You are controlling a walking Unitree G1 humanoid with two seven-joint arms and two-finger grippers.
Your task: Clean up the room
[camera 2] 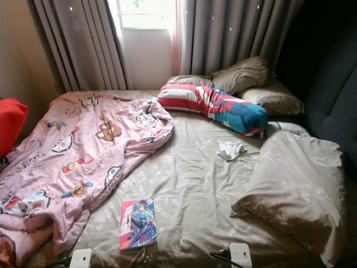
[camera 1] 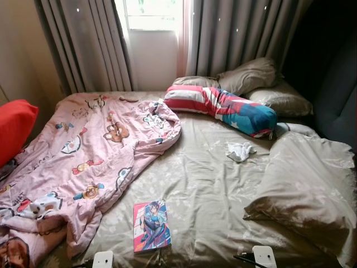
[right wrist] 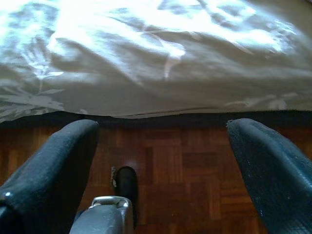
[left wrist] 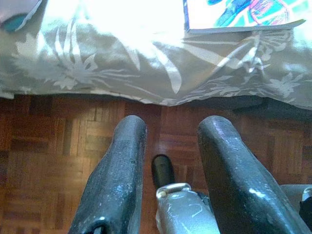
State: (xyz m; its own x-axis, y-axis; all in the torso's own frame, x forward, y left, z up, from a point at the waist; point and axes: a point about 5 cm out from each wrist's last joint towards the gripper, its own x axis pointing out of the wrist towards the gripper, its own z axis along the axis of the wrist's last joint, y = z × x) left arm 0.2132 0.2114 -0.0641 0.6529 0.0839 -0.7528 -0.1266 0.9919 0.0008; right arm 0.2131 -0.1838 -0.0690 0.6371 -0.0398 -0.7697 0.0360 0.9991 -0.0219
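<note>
Spreading across the left half of the bed (camera 1: 206, 184) is a rumpled pink cartoon-print blanket (camera 1: 83, 156), with a red cushion (camera 1: 14, 128) at the far left edge. Just right of the blanket's lower corner, a colourful book (camera 1: 151, 225) lies flat on the grey-beige sheet near the foot of the bed. Farther right, a small crumpled white cloth (camera 1: 240, 151) sits mid-bed, below a striped red, white and blue bolster (camera 1: 223, 107) and grey pillows (camera 1: 248, 75) by the curtains (camera 1: 234, 33). A large beige pillow (camera 1: 309, 184) fills the right side. The left gripper (left wrist: 168, 126) hangs over the parquet floor (left wrist: 58, 141) before the bed edge, fingers parted and holding nothing; the right gripper (right wrist: 163, 131) likewise, spread wide and empty.
</note>
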